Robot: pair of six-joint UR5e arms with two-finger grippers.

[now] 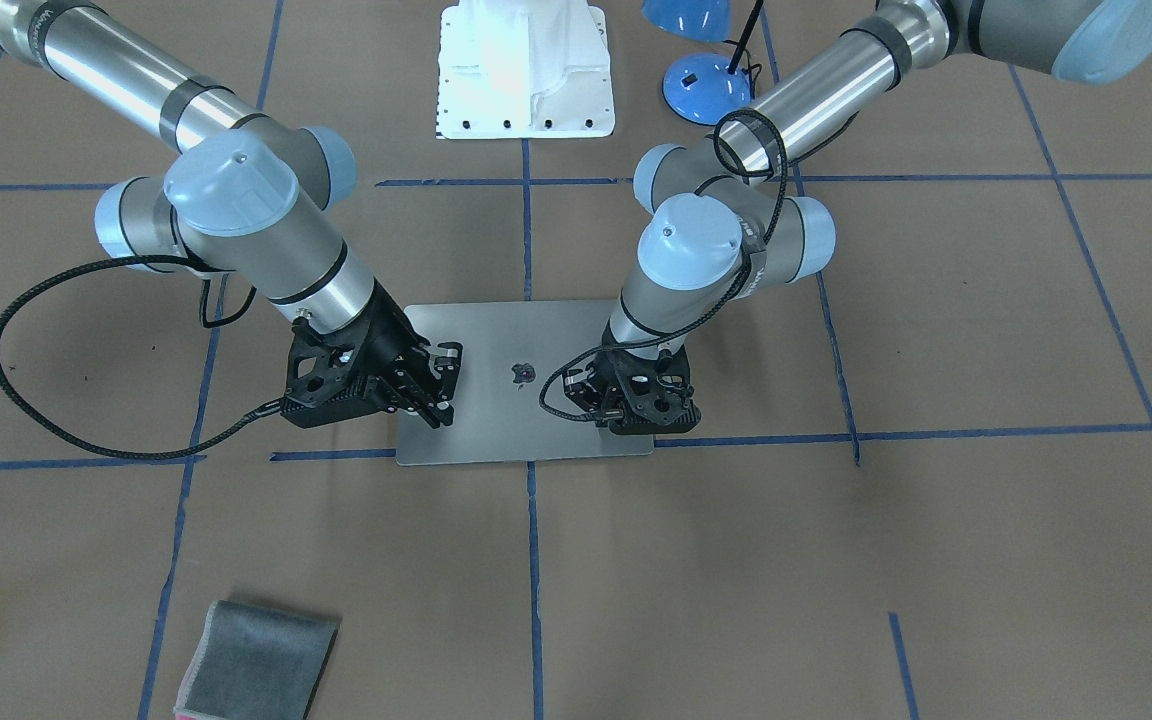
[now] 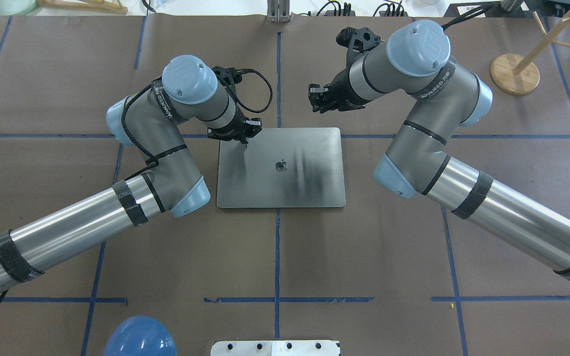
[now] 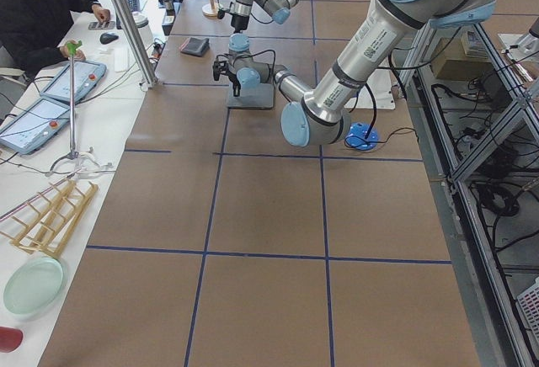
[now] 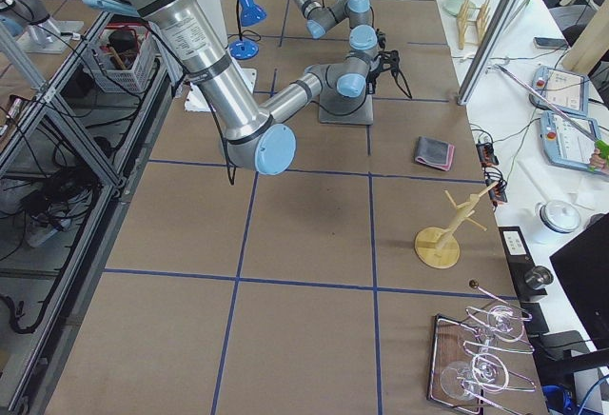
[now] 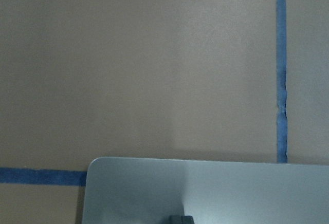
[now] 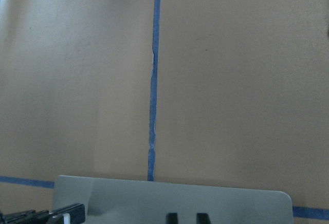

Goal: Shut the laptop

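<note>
The laptop (image 2: pixel 280 168) lies flat on the brown table with its lid down and the dark apple logo facing up. It also shows in the front view (image 1: pixel 526 385). My left gripper (image 2: pixel 244 134) is over the lid's far left corner. The left wrist view shows a single dark fingertip (image 5: pixel 178 219) on the lid (image 5: pixel 205 193), so the gripper looks shut and empty. My right gripper (image 1: pixel 441 385) hovers over the lid's far right part, with its two fingertips (image 6: pixel 172 218) a little apart above the lid (image 6: pixel 169 198). It holds nothing.
A grey folded cloth (image 1: pixel 256 665) lies on the operators' side. A blue desk lamp (image 1: pixel 706 85) and the white robot base (image 1: pixel 526 70) stand near the robot. A wooden stand (image 2: pixel 515 74) is at the far right. Blue tape lines cross the table.
</note>
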